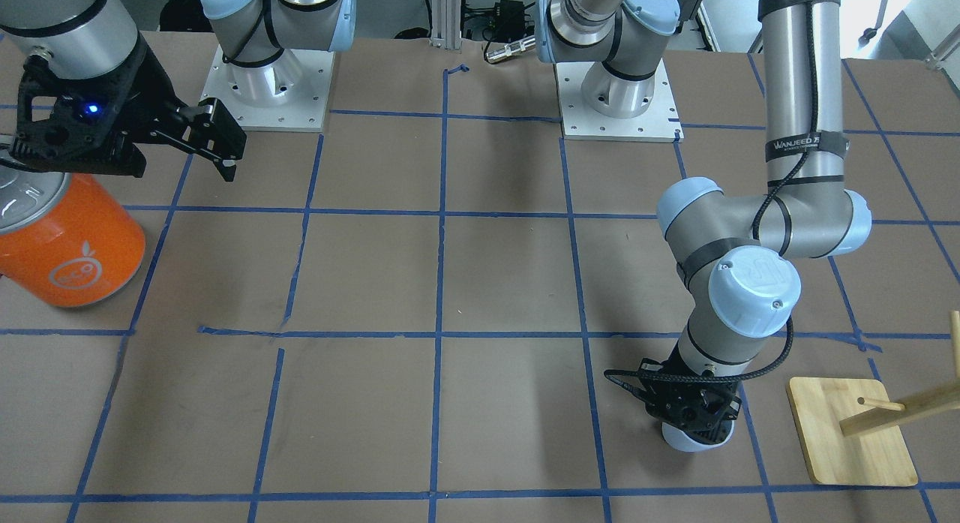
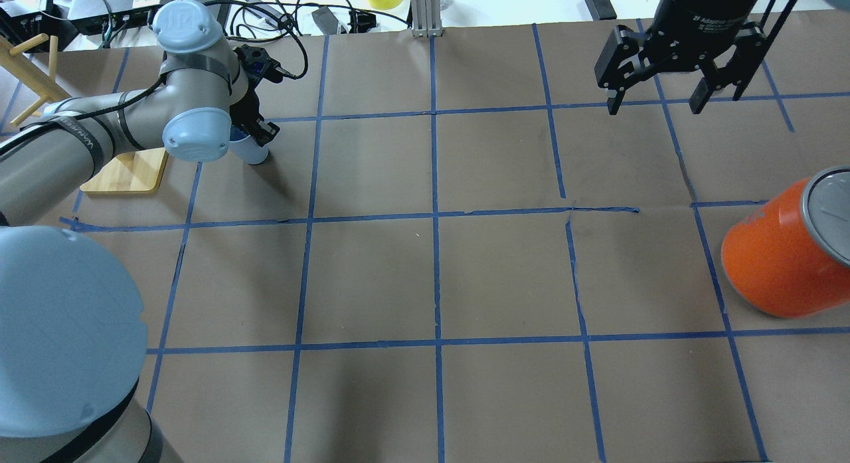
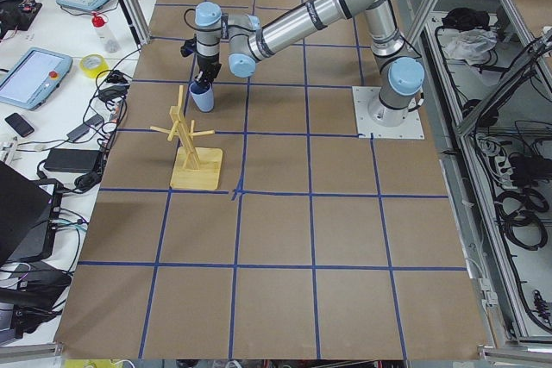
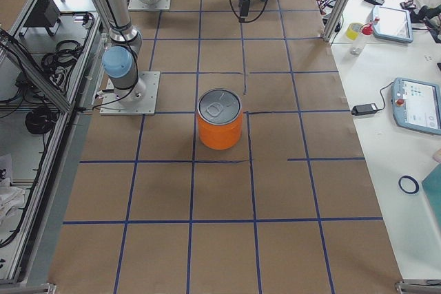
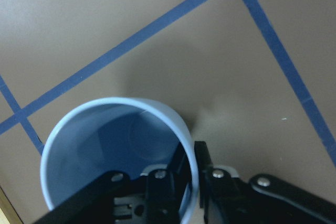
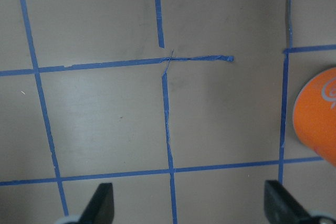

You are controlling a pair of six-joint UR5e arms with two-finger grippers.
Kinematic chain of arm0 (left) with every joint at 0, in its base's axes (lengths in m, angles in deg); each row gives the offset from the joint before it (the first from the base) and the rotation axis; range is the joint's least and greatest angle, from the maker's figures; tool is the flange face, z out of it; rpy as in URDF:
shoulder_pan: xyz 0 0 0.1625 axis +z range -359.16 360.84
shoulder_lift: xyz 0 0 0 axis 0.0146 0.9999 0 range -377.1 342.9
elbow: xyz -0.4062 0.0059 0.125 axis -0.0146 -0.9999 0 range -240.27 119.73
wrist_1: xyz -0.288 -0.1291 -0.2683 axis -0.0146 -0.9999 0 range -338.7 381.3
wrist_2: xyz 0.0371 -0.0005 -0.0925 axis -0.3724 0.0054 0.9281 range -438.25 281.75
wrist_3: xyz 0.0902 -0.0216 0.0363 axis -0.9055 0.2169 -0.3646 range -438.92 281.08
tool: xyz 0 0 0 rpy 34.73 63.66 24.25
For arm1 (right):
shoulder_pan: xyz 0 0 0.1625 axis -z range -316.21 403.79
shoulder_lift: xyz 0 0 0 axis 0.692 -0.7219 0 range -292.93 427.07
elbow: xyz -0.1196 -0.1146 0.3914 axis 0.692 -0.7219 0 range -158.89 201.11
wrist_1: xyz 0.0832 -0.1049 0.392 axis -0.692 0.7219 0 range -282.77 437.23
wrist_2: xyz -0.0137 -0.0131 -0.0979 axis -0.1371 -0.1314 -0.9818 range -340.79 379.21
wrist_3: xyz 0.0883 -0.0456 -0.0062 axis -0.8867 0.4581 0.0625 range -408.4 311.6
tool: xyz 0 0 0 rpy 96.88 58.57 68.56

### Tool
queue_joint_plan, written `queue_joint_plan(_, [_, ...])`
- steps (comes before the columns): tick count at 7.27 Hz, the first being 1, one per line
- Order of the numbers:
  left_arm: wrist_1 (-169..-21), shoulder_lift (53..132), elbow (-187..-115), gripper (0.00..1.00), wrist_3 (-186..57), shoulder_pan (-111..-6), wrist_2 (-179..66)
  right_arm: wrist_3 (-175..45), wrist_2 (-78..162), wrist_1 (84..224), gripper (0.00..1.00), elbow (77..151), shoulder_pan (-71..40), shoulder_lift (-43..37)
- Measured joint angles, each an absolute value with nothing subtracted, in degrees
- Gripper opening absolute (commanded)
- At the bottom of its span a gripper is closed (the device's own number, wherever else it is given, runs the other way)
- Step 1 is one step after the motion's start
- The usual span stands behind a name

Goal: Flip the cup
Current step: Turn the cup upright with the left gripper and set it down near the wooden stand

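The cup [image 5: 105,145], a small pale bluish-white tumbler, stands upright with its mouth up, blue inside. It sits on the brown paper beside the wooden stand, also seen in the overhead view [image 2: 254,152] and the front view [image 1: 679,439]. My left gripper [image 5: 191,182] comes down from above and is opening at the cup's rim, one finger inside and one outside the wall. It shows in the overhead view [image 2: 255,127] too. My right gripper [image 2: 656,106] hangs open and empty high over the far right of the table, away from the cup.
A large orange can [image 2: 777,250] with a silver lid stands at the table's right side, below my right gripper. A wooden peg stand on a square base [image 2: 129,171] is close to the cup's left. Blue tape lines grid the table.
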State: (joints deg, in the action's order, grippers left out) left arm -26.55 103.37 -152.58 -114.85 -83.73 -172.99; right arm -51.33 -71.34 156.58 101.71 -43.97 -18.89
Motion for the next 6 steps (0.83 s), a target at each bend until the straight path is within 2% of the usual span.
queue_joint_plan(3, [-28.31, 100.39, -151.91, 1.0, -114.84, -84.37, -173.37, -53.46, -71.97, 156.51, 1.0, 103.72, -44.06, -21.75])
queue_joint_plan(6, [-40.43, 88.9, -150.23, 1.0, -114.41, -86.51, -173.08, -53.48, -71.33, 162.32, 1.0, 106.83, -44.29, -22.36])
